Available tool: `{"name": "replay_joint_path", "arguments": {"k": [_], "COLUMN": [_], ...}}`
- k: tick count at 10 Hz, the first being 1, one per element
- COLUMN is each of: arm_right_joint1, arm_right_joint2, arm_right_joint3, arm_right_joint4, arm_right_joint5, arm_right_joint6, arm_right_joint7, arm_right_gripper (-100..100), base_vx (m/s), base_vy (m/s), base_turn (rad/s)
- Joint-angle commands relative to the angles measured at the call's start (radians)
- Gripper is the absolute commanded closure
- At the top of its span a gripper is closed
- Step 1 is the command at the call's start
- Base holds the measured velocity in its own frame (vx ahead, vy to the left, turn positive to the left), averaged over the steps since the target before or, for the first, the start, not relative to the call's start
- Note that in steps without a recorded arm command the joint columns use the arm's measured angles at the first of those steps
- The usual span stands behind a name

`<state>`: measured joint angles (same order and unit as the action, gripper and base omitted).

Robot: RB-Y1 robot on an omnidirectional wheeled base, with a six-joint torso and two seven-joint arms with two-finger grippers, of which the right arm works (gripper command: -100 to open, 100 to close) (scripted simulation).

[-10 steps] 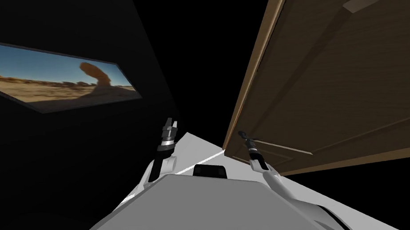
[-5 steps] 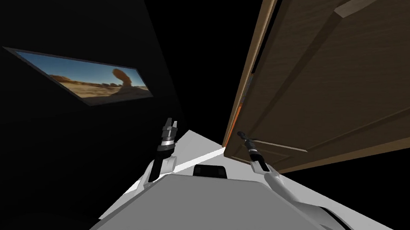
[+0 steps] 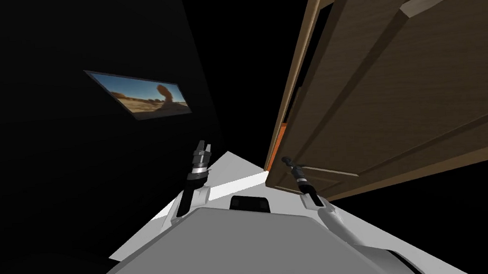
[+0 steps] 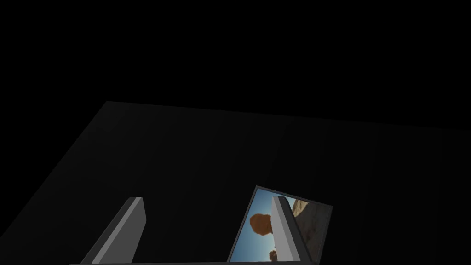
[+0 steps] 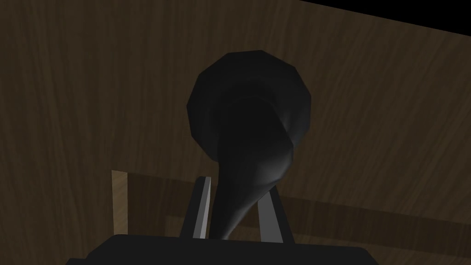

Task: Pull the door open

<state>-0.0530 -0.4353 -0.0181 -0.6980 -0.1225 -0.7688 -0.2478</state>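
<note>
A brown wood-grain door (image 3: 394, 97) with raised panels fills the right of the head view, swung off its lighter frame (image 3: 298, 82) so a narrow gap shows at that edge. My right gripper (image 3: 288, 162) is at the door's near edge. In the right wrist view that gripper (image 5: 232, 216) is shut on the dark handle (image 5: 250, 129), a lever on a round rose against the door (image 5: 92, 92); the fingers (image 5: 201, 207) press its narrow end. My left gripper (image 3: 202, 146) is raised left of the door, its fingers (image 4: 131, 225) open and empty.
A framed desert picture (image 3: 145, 94) hangs on the dark wall to the left. Black area lies between that wall and the door frame. An orange strip (image 3: 281, 133) shows in the gap at the door's edge. Pale floor (image 3: 234, 168) lies in front of me.
The door has swung further off its frame and the gap at its edge has widened. My view has turned, so the picture has slid right and looks smaller. Both arms keep their pose.
</note>
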Motion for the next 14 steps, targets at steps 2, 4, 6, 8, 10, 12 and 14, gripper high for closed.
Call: {"name": "replay_joint_path", "arguments": {"k": [2,4,6,8,10,12,14], "arm_right_joint1": [0.0,0.031,0.052,0.075,0.077,0.101,0.123], "arm_right_joint2": [-0.009,-0.034,-0.054,-0.076,-0.074,-0.092,-0.114], "arm_right_joint3": [0.013,0.046,0.068,0.091,0.094,0.11,0.122], "arm_right_joint4": [0.006,-0.006,-0.018,-0.03,-0.027,-0.022,-0.017], "arm_right_joint5": [0.006,0.018,0.026,0.035,0.037,0.039,0.04], "arm_right_joint6": [-0.012,-0.049,-0.075,-0.103,-0.104,-0.143,-0.184], "arm_right_joint7": [-0.015,-0.052,-0.077,-0.104,-0.104,-0.124,-0.143], "arm_right_gripper": [100,100,100,100,100,100,100], "base_vx": [-0.198,-0.216,-0.209,-0.235,-0.138,-0.153,-0.158], "base_vy": [-0.053,-0.069,-0.063,-0.071,-0.068,-0.042,-0.076], "base_turn": [0.078,0.137,0.103,0.091,0.05,0.137,0.125]}}
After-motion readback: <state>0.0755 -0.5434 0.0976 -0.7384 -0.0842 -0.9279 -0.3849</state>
